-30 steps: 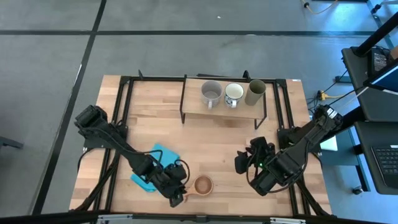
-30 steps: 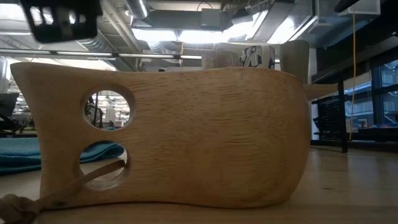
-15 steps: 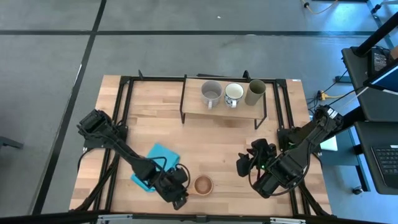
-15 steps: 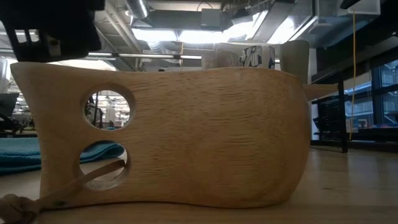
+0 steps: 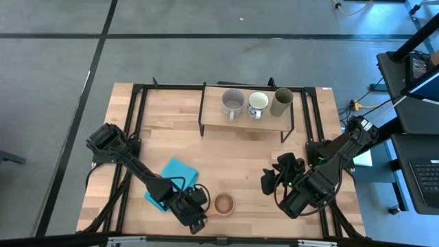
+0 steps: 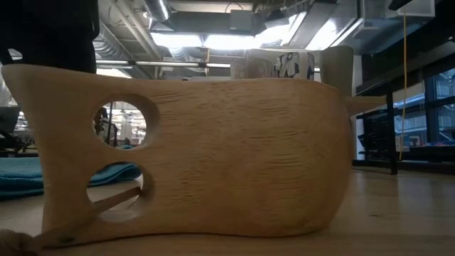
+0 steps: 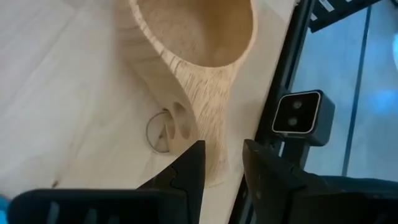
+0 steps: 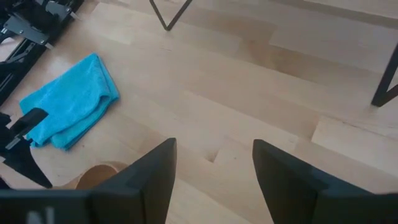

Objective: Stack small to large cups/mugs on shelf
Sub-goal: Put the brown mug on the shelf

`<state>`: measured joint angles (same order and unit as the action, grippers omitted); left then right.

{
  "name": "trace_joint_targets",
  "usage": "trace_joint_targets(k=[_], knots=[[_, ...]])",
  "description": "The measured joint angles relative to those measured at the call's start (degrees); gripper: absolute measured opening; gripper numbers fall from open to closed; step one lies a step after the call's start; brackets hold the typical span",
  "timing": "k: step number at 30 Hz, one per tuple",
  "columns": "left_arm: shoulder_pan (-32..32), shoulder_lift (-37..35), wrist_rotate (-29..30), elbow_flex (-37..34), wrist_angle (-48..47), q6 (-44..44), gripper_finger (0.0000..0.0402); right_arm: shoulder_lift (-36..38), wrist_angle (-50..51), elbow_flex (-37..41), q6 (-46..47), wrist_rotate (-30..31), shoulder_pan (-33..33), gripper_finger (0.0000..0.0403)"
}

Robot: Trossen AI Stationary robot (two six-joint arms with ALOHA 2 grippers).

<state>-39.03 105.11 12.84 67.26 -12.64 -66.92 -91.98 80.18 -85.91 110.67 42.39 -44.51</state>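
Note:
The small brown wooden cup [image 5: 223, 204] stands near the table's near edge. Its flat two-holed handle [image 6: 78, 142] points toward the table's left. My left gripper [image 5: 197, 217] is low over that handle and part open. My right gripper [image 5: 274, 182] is open and hovers over bare tabletop to the cup's right. The grey mug [image 5: 233, 103], the white mug [image 5: 258, 104] and the olive-green tumbler [image 5: 282, 101] stand in a row, bases on the shelf's wooden board [image 5: 243, 119]. My left gripper [image 7: 222, 149] is poised at the wooden cup's handle near its free end [image 7: 216, 134], not yet pinching it. The fingers slant down from the table's left and near side, along the handle. The cup's base stays on the table.
A folded blue cloth [image 5: 171, 180] lies on the table just left of the cup, beside my left arm. The shelf's black legs [image 5: 202, 110] stand at the table's far side. Bare wood [image 5: 240, 161] lies between the shelf and the cup.
My left gripper has come down and slightly toward the near edge, to the cup's handle. The cup has turned a little: its handle end has swung toward the low camera while the body has stayed in place.

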Motion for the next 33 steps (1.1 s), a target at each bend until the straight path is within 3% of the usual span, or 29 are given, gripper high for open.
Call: trace_joint_targets(k=[11, 17, 24, 33], knots=[[-0.37, 0.91, -0.76, -0.24, 0.71, -0.17, 0.0103, 0.00, -0.02, 0.00, 0.20, 0.02, 0.04, 0.0213], [0.03, 0.80, -0.28, -0.13, 6.93, 3.82, 0.0103, 0.00, -0.02, 0.00, 0.26, 0.02, 0.04, 0.0213], [5.12, 0.73, 3.07, -0.13, 0.26, 1.16, 0.0103, 0.00, -0.39, 0.00, 0.73, 0.02, 0.04, 0.0213], [11.18, -0.03, 2.30, 1.01, -3.87, -0.04, 0.0103, 0.00, -1.20, 0.00, 1.61, -0.33, 0.00, 0.0213]])
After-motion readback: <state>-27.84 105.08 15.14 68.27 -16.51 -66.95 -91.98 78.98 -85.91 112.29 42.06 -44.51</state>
